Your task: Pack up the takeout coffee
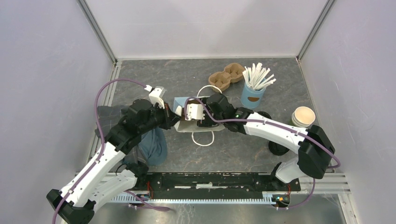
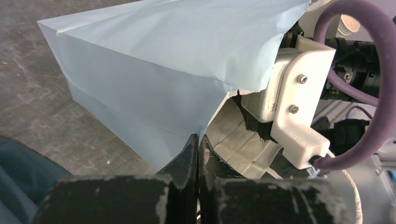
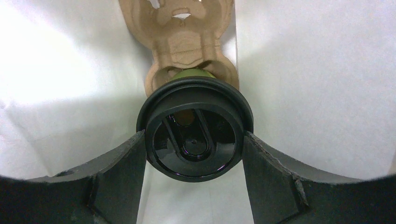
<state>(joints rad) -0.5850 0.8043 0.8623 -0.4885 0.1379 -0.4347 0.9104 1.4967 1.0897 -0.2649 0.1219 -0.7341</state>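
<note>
The blue bag (image 1: 179,105) lies mid-table with its white handles (image 1: 204,140) spread out. My left gripper (image 2: 198,142) is shut on the edge of the bag's mouth, pinching the blue paper (image 2: 154,70). My right gripper (image 3: 194,135) is inside the bag, between its white walls. Its two fingers press on either side of the takeout coffee's round black lid (image 3: 194,128). A sliver of green cup shows above the lid. The cup sits in a brown cardboard carrier (image 3: 182,37) inside the bag. In the top view the cup is hidden by the right wrist.
A second cardboard carrier (image 1: 226,77) lies at the back. Beside it stands a light-blue cup of white sticks (image 1: 253,95). A lidless green cup (image 1: 303,116) stands at the right, with a black lid (image 1: 279,148) near it. Dark blue cloth (image 1: 154,147) lies under the left arm.
</note>
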